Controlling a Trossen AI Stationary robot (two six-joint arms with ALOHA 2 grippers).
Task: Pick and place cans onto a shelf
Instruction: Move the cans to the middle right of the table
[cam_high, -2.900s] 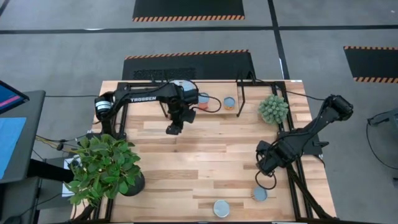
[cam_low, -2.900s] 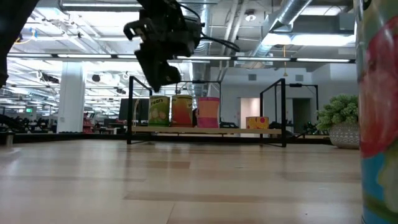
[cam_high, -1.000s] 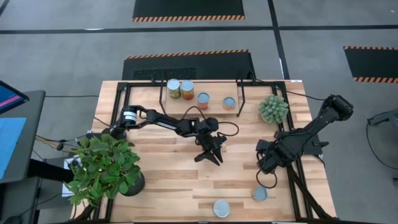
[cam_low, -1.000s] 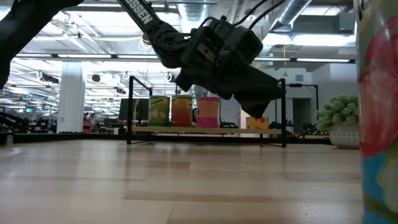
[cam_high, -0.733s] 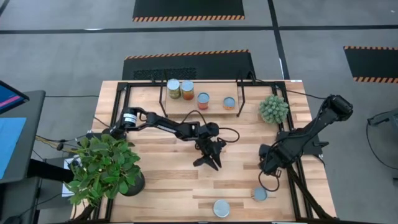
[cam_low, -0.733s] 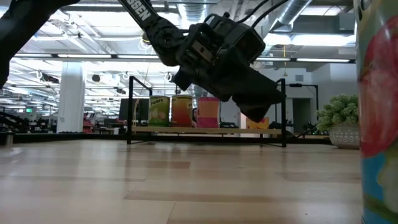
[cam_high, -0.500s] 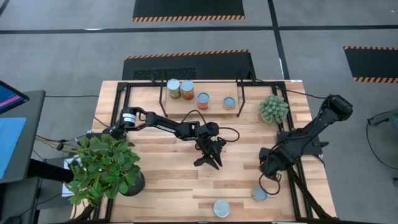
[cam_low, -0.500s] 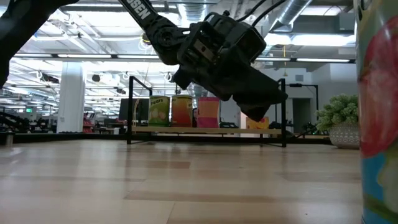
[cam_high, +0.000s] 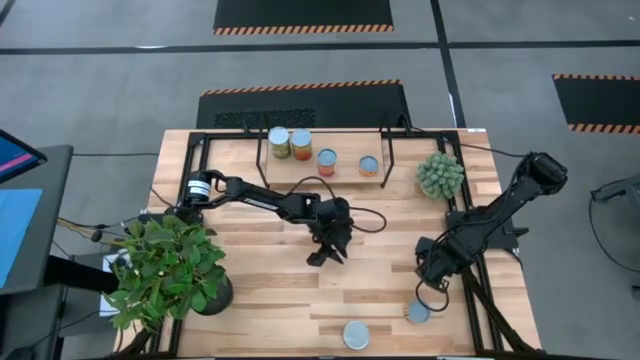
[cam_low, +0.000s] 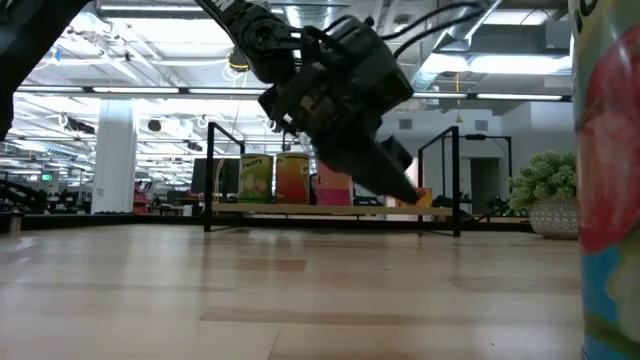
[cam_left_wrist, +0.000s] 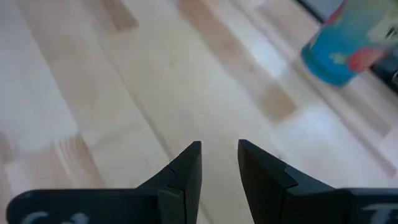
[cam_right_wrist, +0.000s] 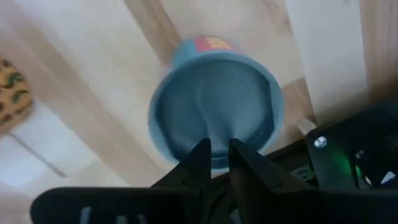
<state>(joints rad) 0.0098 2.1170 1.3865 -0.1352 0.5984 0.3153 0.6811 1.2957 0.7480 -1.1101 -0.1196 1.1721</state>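
A plank table (cam_high: 250, 290) stands on grey floor with striped mats; four cans (cam_high: 290, 143) sit on the shelf (cam_high: 345, 177), two near the front edge. The wrist views show the fingers: left gripper (cam_left_wrist: 219, 163) narrowly parted, empty; right gripper (cam_right_wrist: 215, 158) narrowly parted above a blue can (cam_right_wrist: 214, 102)
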